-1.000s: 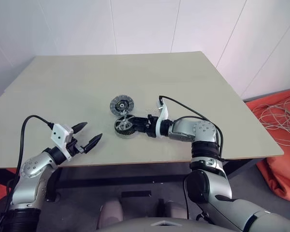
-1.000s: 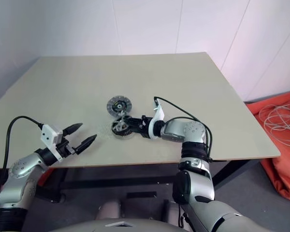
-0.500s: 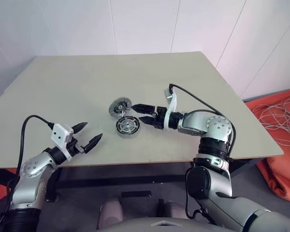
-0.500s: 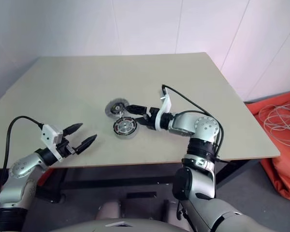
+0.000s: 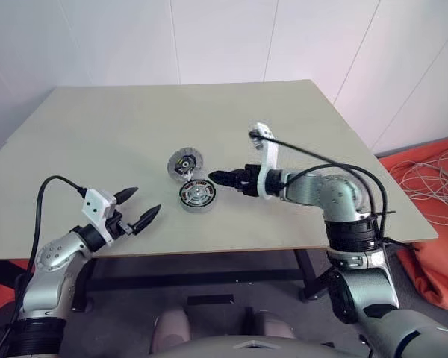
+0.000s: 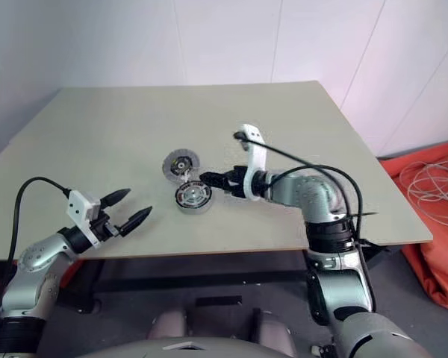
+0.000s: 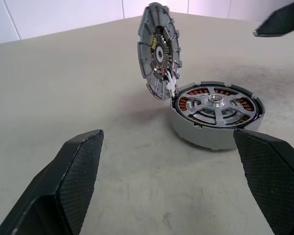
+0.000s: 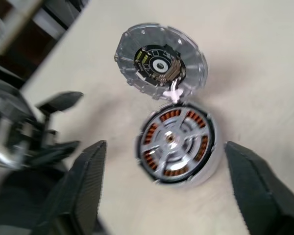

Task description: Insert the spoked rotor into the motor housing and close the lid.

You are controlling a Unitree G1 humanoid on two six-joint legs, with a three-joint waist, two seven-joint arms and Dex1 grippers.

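On the worktop [image 5: 299, 134], the spoked rotor [image 7: 216, 103] sat in the motor housing [image 7: 213, 133]; the lid [image 7: 159, 51] stood propped for closing, while both the left gripper [image 5: 140, 209] and the right gripper [image 5: 218, 177] were spread empty.

The spoked rotor [image 7: 215, 104] leaves the coil windings [image 7: 187, 103] beneath it showing between its spokes.

No text, label, brand, number or sign can be read anywhere. The round flat grey metal lid [image 7: 159, 51], standing open on edge, shows small light markings around its dark central ring, but they are too small to make out as letters or figures. The round shallow grey metal motor housing [image 7: 213, 115] with copper-orange windings, the silver spoked rotor [image 8: 175, 142] seated in it and the pale beige bench [image 5: 119, 127] carry no legible marking.
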